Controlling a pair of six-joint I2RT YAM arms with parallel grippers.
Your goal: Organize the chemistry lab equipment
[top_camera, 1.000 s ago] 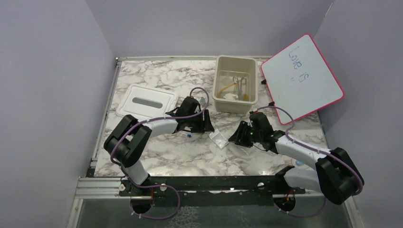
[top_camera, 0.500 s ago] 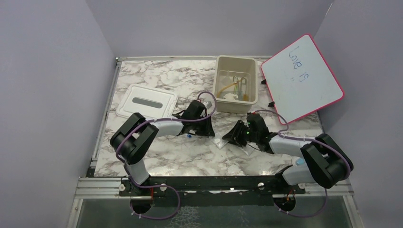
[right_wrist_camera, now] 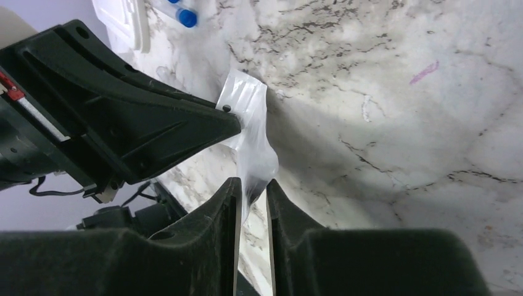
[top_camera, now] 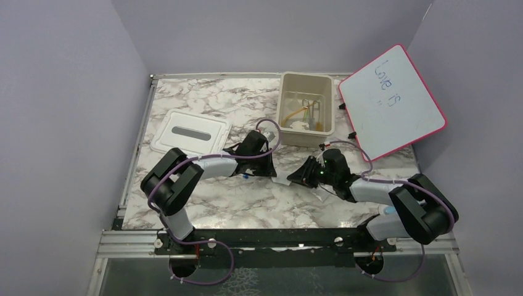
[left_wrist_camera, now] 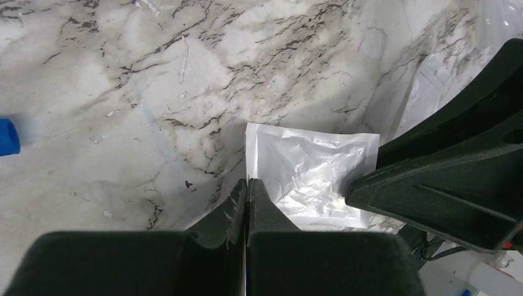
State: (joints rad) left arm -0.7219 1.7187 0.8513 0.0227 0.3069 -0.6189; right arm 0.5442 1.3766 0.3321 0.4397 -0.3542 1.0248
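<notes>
A clear plastic packet [left_wrist_camera: 308,172] is held up off the marble table between my two grippers, small and white in the top view [top_camera: 282,180]. My left gripper [left_wrist_camera: 247,182] is shut on the packet's near corner, its jaws pressed together. My right gripper [right_wrist_camera: 251,185] stands at the packet's [right_wrist_camera: 253,132] other end. The plastic hangs into the narrow gap between its fingers, which are still apart. Each gripper shows as a black wedge in the other's wrist view. A blue-capped tube [top_camera: 245,176] lies just left of the left gripper [top_camera: 270,168].
The beige tub [top_camera: 306,132] stands behind the grippers with an amber tube [top_camera: 298,111] and other small items inside. Its white lid [top_camera: 191,131] lies at the left. The pink-framed whiteboard [top_camera: 391,102] leans at the back right.
The left gripper closed on the packet's corner. The right gripper slid left to the packet's other end and its jaws narrowed around the plastic.
</notes>
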